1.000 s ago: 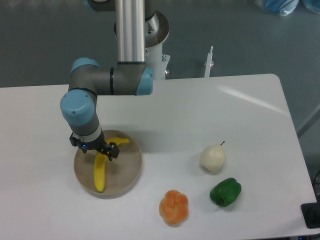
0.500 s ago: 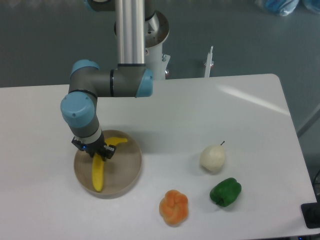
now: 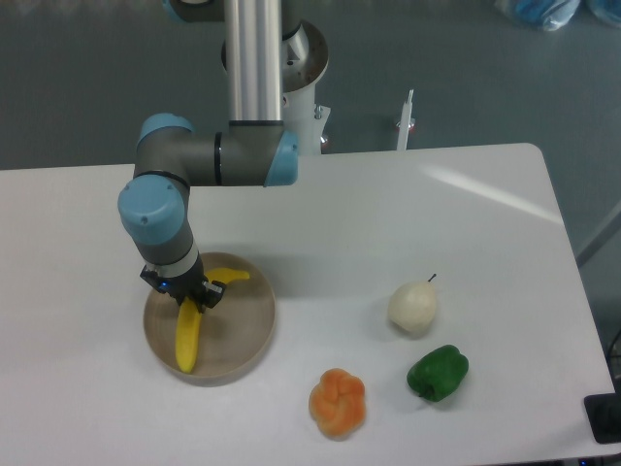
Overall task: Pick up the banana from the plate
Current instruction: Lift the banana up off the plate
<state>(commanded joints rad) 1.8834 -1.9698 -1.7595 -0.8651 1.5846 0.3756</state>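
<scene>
Smooth matt white surface, plate seen as matt tan, wood-like, banana smooth, slightly glossy yellow, arm column noted as brushed metal, joint caps glossy blue plastic

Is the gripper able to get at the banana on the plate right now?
Probably yes: the gripper already sits over the banana in the plate, its fingers apparently closed on it, nothing in between.

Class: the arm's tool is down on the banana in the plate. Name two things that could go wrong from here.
1. The tool meets the banana near its bend, so the long lower end may swing or slip when lifted.
2. The banana lies close to the plate rim; dragging could nudge the plate.
</scene>
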